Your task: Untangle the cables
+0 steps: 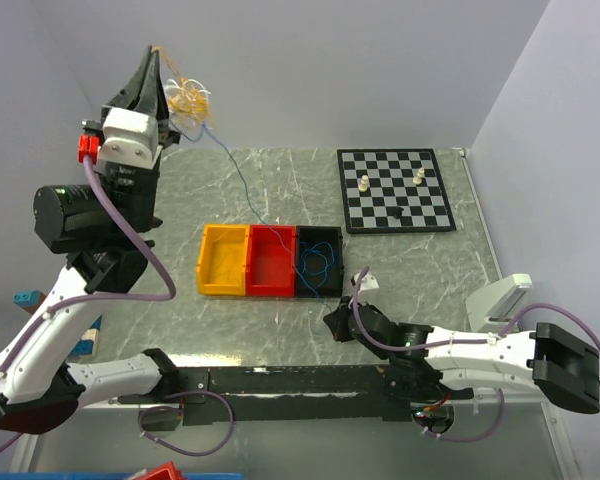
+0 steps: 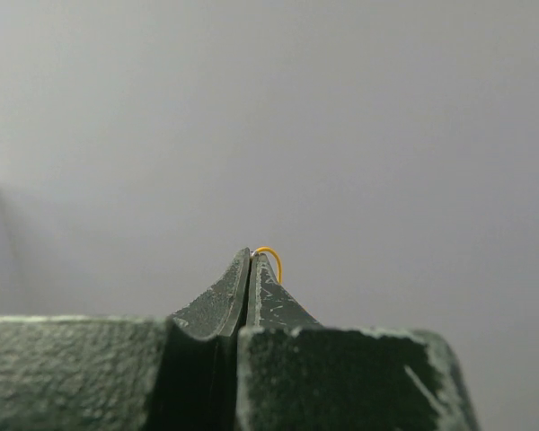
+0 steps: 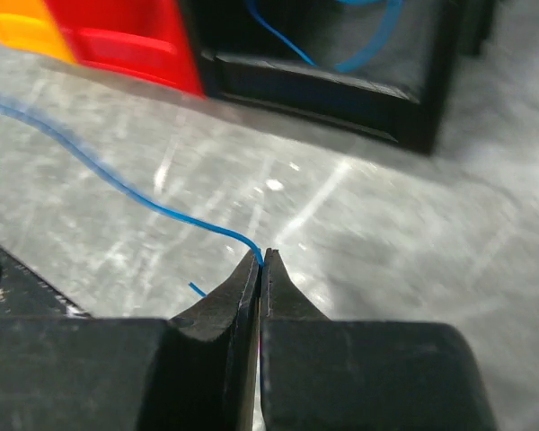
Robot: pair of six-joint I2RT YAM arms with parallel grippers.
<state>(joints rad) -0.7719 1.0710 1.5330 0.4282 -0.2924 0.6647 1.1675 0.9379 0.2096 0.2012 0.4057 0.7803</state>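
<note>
My left gripper is raised high at the back left, shut on a yellow-orange cable. A clump of yellow-orange and white cables hangs beside it. A blue cable runs from the clump down toward the bins; more blue wire lies in the black bin. My right gripper sits low in front of the black bin, shut on a blue cable whose short end sticks out beside the fingers.
Three bins stand side by side mid-table: yellow, red and black. A chessboard with a few pieces lies at the back right. Blue and wooden blocks lie at the left edge.
</note>
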